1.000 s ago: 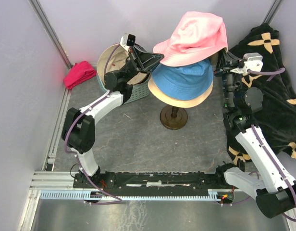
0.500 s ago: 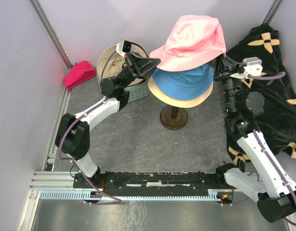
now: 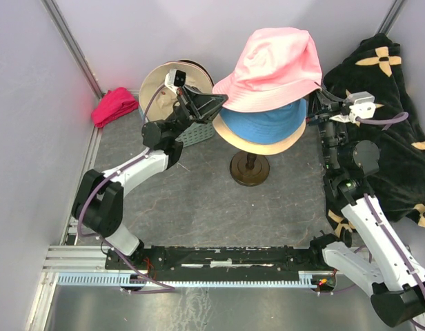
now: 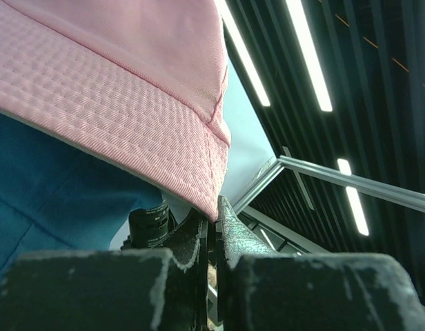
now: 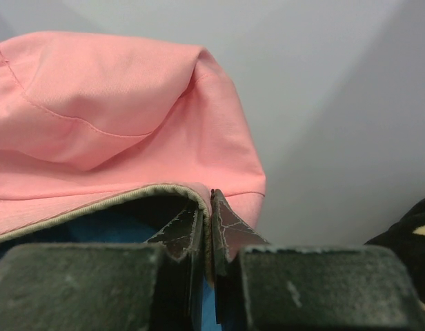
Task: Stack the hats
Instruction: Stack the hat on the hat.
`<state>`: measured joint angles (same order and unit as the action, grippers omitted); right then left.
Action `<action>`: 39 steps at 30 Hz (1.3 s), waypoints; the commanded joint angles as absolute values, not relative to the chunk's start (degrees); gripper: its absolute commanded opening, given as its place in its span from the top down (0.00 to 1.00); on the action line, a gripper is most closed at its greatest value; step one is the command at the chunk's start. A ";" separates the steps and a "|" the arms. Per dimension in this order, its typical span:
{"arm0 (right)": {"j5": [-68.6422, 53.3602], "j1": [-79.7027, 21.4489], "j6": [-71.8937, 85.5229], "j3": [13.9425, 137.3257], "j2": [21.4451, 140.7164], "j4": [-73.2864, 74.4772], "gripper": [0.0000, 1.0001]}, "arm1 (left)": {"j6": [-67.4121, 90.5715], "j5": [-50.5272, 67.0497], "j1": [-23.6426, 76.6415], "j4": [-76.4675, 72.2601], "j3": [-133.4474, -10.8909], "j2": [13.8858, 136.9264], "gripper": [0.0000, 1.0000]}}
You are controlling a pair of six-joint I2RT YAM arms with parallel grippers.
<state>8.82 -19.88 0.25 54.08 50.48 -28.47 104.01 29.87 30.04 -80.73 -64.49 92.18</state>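
We list pink hat (image 3: 274, 65) over blue hat (image 3: 264, 123) and tan hat (image 3: 257, 146) on stand (image 3: 249, 170) | left gripper (image 4: 214, 215) pinches pink brim | right gripper (image 5: 207, 210) pinches opposite brim

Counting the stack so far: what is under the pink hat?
Under the pink hat sits a blue hat, then a tan hat's brim, on a stand. Blue's top and the tan crown are hidden.

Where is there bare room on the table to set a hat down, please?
Bare grey tabletop lies between the stand base and the arms' rail. The back is crowded: basket, hats; black cloth covers the right.
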 commanded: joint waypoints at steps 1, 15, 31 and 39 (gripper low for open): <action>20.38 -17.93 -1.43 53.24 48.24 -29.96 0.90 | 103.03 27.32 29.00 -90.65 -62.13 86.58 0.97; 22.01 -17.93 -0.92 48.86 43.66 -29.24 0.89 | 102.33 27.38 31.85 -90.74 -57.38 85.24 0.97; 23.90 -17.93 2.09 44.76 38.31 -22.03 0.64 | 99.03 29.07 32.08 -86.53 -52.71 82.96 0.97; 25.58 -17.93 6.10 45.35 36.39 -16.22 0.59 | 98.53 30.11 32.13 -86.27 -52.37 83.67 0.97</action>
<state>22.26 -18.02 3.29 44.75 37.80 -18.94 101.08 28.69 32.16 -82.35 -52.29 85.52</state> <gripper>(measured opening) 0.403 0.062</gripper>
